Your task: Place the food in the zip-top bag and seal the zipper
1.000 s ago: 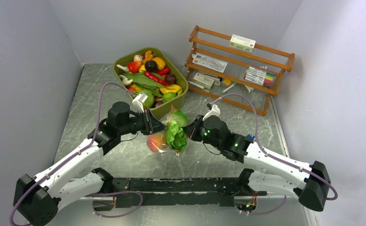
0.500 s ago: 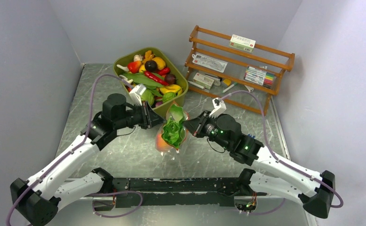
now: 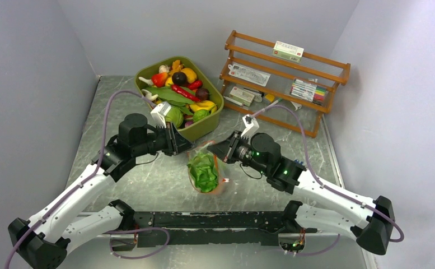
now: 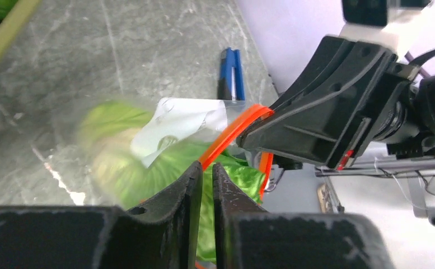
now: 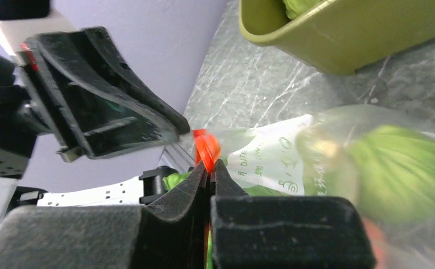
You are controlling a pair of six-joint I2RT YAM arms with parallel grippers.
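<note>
**Item:** clear floppy plastic zip-top bag (image 3: pixel 205 175) with a white label.
**Location:** hung mouth-up between the two arms, over the grey marbled table (image 3: pixel 148 185).
**Change noted:** within the last second the bag has been swung from a slant to hang lower, and the leafy green toy lettuce (image 3: pixel 204 170) has settled inside it.
**Bearing on task:** filling is judged done and sealing is judged outstanding. Closure along the strip is not yet made.

**Item:** thin orange-red zipper strip (image 4: pixel 233 133), stretched between both claws.

**Item:** left gripper (image 4: pixel 206 168). The jaws are slightly open at the strip. The arm is reached forward with the wrist turned inward.

**Item:** right gripper (image 5: pixel 209 164). It is clamped on the strip, with the forearm angled inward opposite the left.
</note>
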